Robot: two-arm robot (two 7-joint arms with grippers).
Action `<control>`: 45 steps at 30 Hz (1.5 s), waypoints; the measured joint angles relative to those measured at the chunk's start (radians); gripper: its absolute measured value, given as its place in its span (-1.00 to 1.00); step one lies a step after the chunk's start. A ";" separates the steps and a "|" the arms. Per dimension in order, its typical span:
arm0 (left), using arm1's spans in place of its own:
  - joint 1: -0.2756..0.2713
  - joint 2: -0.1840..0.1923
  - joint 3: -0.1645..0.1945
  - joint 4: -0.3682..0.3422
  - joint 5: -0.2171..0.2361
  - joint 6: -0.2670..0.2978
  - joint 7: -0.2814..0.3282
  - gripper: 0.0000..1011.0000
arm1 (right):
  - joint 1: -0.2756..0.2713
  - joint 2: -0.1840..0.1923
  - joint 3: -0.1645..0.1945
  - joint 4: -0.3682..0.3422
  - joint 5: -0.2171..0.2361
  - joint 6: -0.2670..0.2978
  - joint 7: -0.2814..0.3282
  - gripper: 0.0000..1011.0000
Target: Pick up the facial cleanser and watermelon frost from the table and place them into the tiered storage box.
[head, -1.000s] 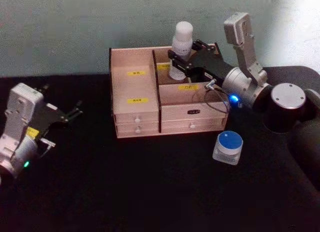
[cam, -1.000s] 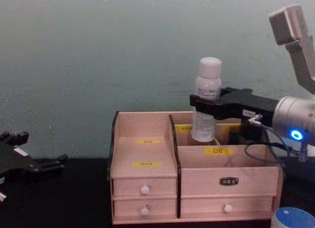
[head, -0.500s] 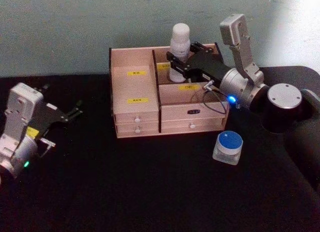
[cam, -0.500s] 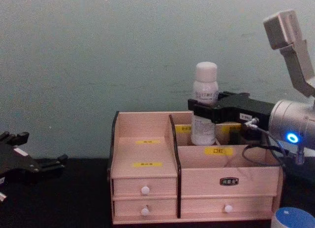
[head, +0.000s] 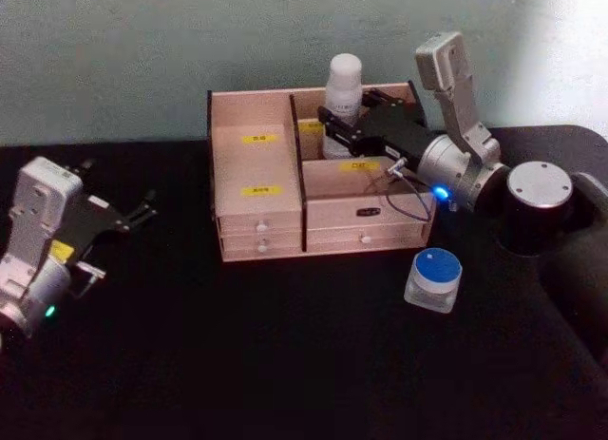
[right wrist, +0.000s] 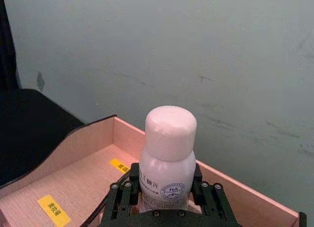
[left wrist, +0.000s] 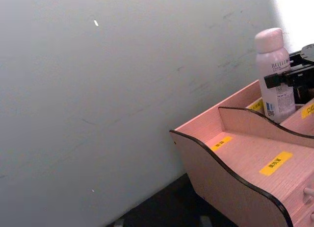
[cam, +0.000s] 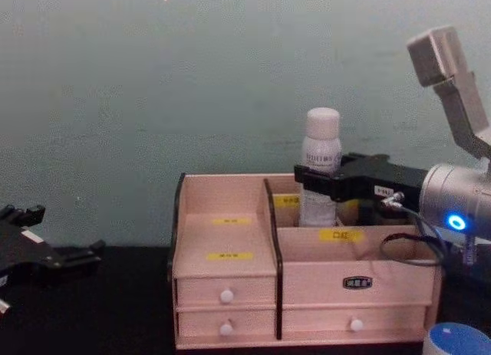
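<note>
The facial cleanser (head: 342, 95), a tall white bottle with a rounded cap, stands upright in the back right compartment of the tiered storage box (head: 258, 204). My right gripper (head: 336, 124) is shut on the facial cleanser's lower body; in the right wrist view its black fingers (right wrist: 125, 193) clamp both sides of the facial cleanser (right wrist: 168, 158). The chest view shows the facial cleanser (cam: 320, 165) sunk low in the tiered storage box (cam: 307, 282). The watermelon frost (head: 433, 278), a squat blue-lidded jar, sits on the table right of the box front. My left gripper (head: 144, 210) hovers open at the far left.
The black table (head: 285, 354) spreads in front of the box, bare apart from the jar. A pale green wall (head: 171, 41) rises right behind the box. The left wrist view looks past the box's curved side wall (left wrist: 235, 183) toward the bottle (left wrist: 274, 72).
My right gripper has lowered the facial cleanser deeper into the back right compartment. The left arm and the jar have stayed put.
</note>
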 joint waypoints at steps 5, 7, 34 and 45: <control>0.000 0.000 0.000 0.000 0.000 0.000 0.000 0.98 | 0.000 0.000 0.000 0.006 -0.002 0.006 0.000 0.19; 0.000 0.000 0.000 0.000 0.000 0.000 0.000 0.98 | 0.000 0.000 0.000 0.011 -0.003 0.008 0.001 0.19; 0.000 0.000 0.000 0.000 0.000 0.000 0.000 0.98 | -0.001 -0.002 -0.001 0.027 -0.012 0.035 -0.001 0.19; 0.000 0.000 0.000 0.000 0.000 0.000 0.000 0.98 | -0.001 -0.001 -0.001 0.027 -0.013 0.037 -0.001 0.19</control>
